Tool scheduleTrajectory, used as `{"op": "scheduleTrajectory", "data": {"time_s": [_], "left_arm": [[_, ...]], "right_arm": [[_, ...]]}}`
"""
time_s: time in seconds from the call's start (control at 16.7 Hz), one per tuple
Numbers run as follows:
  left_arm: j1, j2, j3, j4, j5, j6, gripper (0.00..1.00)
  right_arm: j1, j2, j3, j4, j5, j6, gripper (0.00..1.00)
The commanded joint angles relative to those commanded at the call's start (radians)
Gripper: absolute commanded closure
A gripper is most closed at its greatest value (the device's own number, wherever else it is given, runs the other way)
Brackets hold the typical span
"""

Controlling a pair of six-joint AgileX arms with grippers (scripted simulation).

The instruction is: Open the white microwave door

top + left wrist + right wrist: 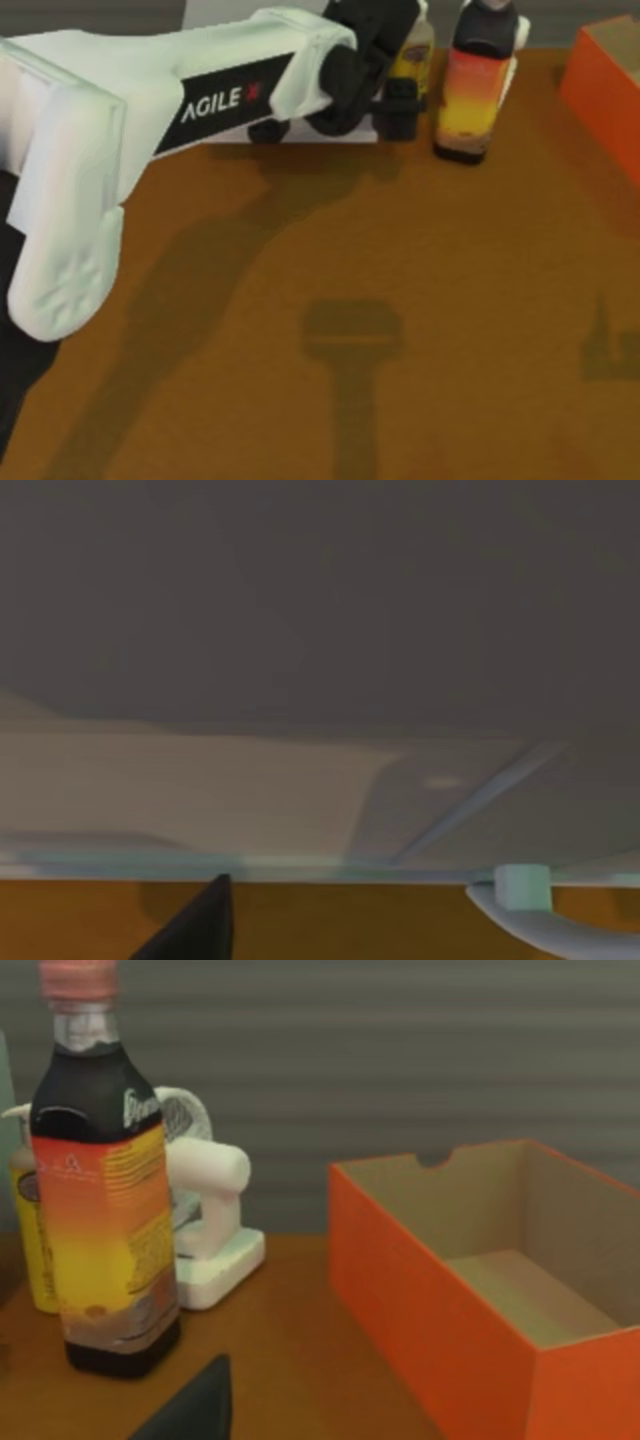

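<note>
The near and middle tabletop (400, 260) lies open for passage, while the far edge is crowded by the left arm (200, 100), a tall bottle (478, 85) and an orange box (610, 90).
</note>
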Motion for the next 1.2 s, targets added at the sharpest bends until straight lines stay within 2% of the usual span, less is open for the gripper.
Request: {"op": "scheduleTrajectory", "data": {"time_s": [0.78, 1.2], "left_arm": [[0.0, 0.0, 0.0, 0.0, 0.0, 0.0, 0.98], [0.0, 0.0, 0.0, 0.0, 0.0, 0.0, 1.0]], "right_arm": [[0.0, 0.0, 0.0, 0.0, 0.0, 0.0, 0.0], [0.0, 0.0, 0.0, 0.0, 0.0, 0.0, 0.0]]}}
